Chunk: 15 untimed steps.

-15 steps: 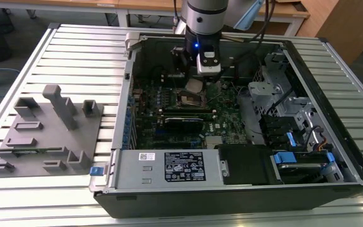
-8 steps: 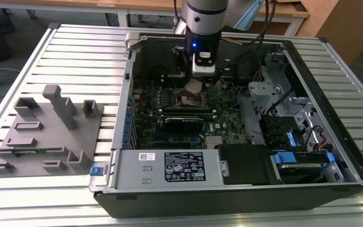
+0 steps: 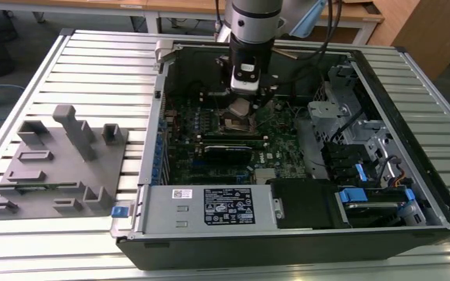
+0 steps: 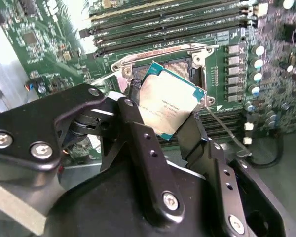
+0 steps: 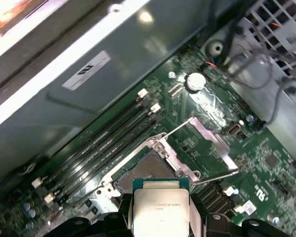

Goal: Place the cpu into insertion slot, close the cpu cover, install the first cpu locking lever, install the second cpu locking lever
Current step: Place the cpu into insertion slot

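CPU (image 4: 170,103), a small square chip with a dull silver top, is pinched by two opposite edges in the robot's black gripper (image 4: 166,112), whose fingers (image 4: 190,136) are drawn in narrow around it. In both wrist views the chip hangs close over the insertion slot (image 5: 147,174), a dark square socket ringed by a silvery frame on the green motherboard (image 5: 266,148), and covers the socket's near corner. It is not seated: in the exterior view it sits tipped beneath the arm, above the socket, inside the open computer case (image 3: 287,249). The CPU cover (image 5: 214,145), a thin metal frame plate, stands swung open beside the socket. One thin wire locking lever (image 5: 175,128) is raised next to it, and a second lever (image 4: 227,131) angles away from the socket's other side. Long memory slots (image 5: 101,145) run just beside the socket. A grey parts fixture (image 3: 53,170) lies on the slatted table (image 3: 92,70) at the exterior view's left, well apart from the case.

The chip's sides look turned against the socket's sides, and it is tipped, so the likeliest trouble is a crooked landing: one corner could meet the socket's fine contacts first and bend them, or the chip could rest on the frame instead of dropping inside it. Only thin edges are held, so the chip could also slip free. The raised cover and levers stand near the gripper and could be snagged by it.
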### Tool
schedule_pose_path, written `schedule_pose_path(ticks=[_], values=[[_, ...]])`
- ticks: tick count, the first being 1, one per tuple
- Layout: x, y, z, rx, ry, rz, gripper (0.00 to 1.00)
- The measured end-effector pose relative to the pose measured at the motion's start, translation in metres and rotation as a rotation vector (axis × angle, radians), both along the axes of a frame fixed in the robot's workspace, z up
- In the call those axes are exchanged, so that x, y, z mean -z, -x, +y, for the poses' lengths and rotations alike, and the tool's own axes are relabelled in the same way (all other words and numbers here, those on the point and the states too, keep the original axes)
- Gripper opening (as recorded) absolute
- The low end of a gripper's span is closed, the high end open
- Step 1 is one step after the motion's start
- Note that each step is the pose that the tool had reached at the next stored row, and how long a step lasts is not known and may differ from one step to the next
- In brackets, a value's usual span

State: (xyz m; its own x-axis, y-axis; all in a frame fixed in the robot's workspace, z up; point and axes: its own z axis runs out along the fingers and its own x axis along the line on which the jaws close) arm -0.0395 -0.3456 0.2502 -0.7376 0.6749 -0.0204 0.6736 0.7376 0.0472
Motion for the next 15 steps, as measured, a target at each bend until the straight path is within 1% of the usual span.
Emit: schedule_pose_path(ticks=[15], values=[[0.0016,0.0000,0.0000,0.273,0.0000,0.0000,0.54]])
